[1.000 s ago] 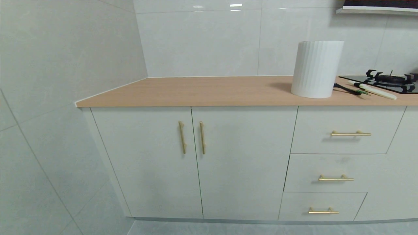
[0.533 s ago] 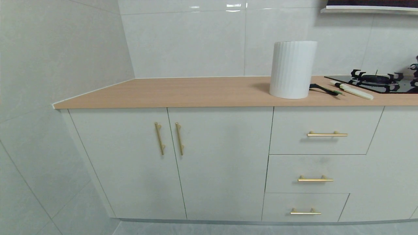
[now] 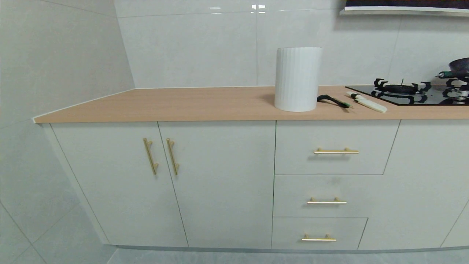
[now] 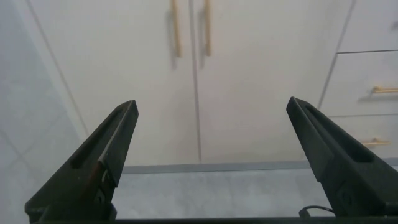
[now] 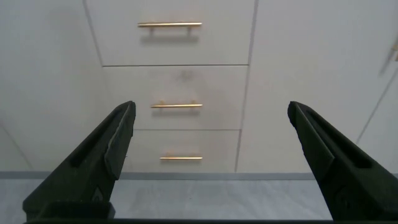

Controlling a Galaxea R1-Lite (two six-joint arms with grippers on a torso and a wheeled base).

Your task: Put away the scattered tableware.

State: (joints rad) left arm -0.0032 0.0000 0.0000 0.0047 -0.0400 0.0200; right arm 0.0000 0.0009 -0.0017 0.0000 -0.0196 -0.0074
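The left gripper [image 4: 211,106] hangs low in front of the cabinet, its two dark fingers spread wide apart with nothing between them; past them are the double doors [image 4: 193,81] and a strip of grey floor [image 4: 217,190]. The right gripper [image 5: 211,107] is just as wide open and empty, facing the stack of three drawers [image 5: 174,93] to the right of the doors.

Each door carries an upright brass handle [image 3: 150,156], and each drawer a level one. Above them runs the wooden countertop [image 3: 183,104]. Towards its right stands a tall white ribbed holder [image 3: 297,79], upright. Just right of the holder, the scattered tableware lies flat on the wood: a black-handled utensil [image 3: 331,100] with a green end, its handle end near the holder's base, and beside it a cream-coloured utensil [image 3: 368,102] lying aslant. What kind each is, I cannot tell. Farther right sits a black gas hob [image 3: 399,93], with a dark pan [image 3: 460,66] at the edge. Pale wall tiles [image 3: 201,47] close the far side
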